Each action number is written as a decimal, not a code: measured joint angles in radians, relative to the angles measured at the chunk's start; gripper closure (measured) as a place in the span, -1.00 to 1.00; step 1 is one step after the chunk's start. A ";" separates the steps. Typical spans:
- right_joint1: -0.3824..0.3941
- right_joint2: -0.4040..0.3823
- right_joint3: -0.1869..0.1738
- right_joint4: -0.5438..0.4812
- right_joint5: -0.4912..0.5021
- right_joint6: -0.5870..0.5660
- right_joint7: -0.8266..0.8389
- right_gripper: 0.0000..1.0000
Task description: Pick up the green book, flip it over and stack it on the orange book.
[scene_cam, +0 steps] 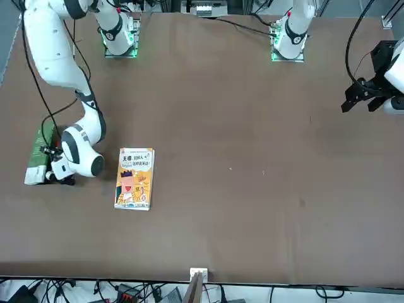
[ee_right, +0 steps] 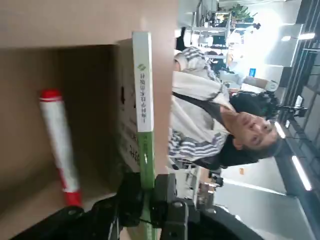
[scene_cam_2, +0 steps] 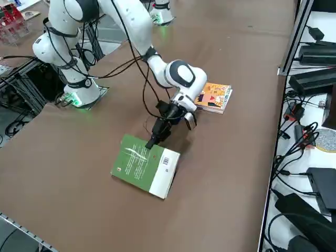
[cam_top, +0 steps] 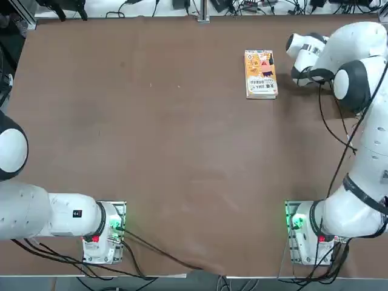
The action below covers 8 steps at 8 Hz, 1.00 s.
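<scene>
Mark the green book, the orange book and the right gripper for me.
green book (scene_cam_2: 137,164): right side view, middle of its green cover.
orange book (cam_top: 260,73): top view, centre of its yellow-orange cover.
right gripper (scene_cam_2: 154,141): right side view, fingertips shut on the green book's edge.

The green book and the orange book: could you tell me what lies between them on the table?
Only the right tool and its wrist, shut on the green book edge. Otherwise bare brown table up to the orange book, clearest in the right side view.
</scene>
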 joint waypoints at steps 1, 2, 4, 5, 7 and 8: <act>-0.001 -0.052 -0.002 -0.010 -0.001 -0.031 -0.056 0.78; 0.000 -0.105 0.001 -0.016 0.000 -0.065 -0.124 0.78; 0.013 -0.224 0.042 -0.008 0.035 -0.097 -0.281 0.78; 0.025 -0.276 0.079 0.020 0.110 -0.101 -0.352 0.78; 0.066 -0.317 0.148 0.144 0.301 -0.137 -0.435 0.78; 0.096 -0.317 0.160 0.213 0.410 -0.148 -0.442 0.78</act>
